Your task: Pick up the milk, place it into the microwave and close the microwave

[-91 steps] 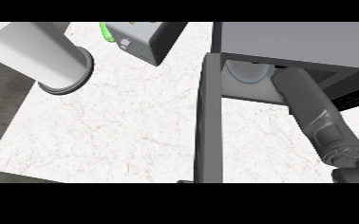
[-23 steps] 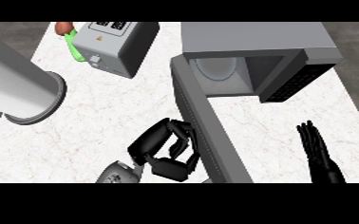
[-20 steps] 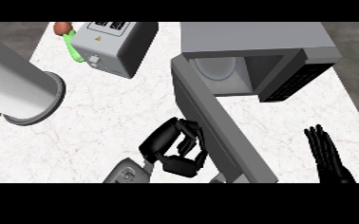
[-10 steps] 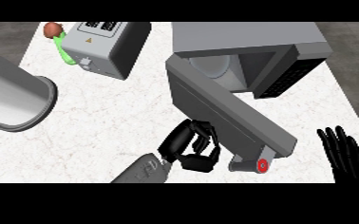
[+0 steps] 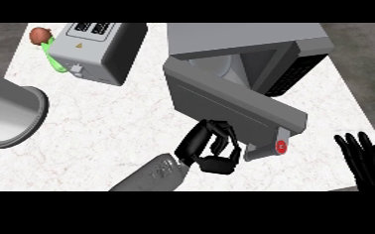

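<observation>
1. The left hand (image 5: pixel 209 146), fingers curled with nothing held, presses the grey microwave door (image 5: pixel 234 106), which stands partly swung; the push should run along the door's outer face toward the grey box-shaped microwave (image 5: pixel 249 42).
2. The milk is not visible; it may already be inside.
3. The right hand (image 5: pixel 357 153) rests open at the lower right edge.
4. The grey toaster (image 5: pixel 95 49) and steel pot (image 5: pixel 15 111) stand well apart; nothing blocks the door.

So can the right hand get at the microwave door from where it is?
Probably yes. The right hand rests open at the lower right edge, with bare counter between it and the door. The left hand is already against the door's outer face.
</observation>
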